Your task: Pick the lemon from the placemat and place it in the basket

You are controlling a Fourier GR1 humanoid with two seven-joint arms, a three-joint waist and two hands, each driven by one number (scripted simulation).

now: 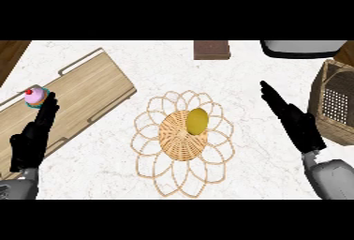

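One lemon [197, 120], loose on the woven flower placemat [181, 161]. Right hand [296, 124] and left hand [33, 136]: fingers straight, empty. Risk: the lemon rolling at first touch; the wicker basket [337, 105] close beside the right wrist.

A lemon [197, 120] lies on the woven placemat [181, 140], between two open robot hands, basket [336, 105] at right.

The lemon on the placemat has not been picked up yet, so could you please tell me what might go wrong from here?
The lemon is rounded and may roll off the placemat's woven centre if nudged. The right hand lies between lemon and basket, so its return swing could bump the basket's rim. The cupcake by the left hand could be knocked.
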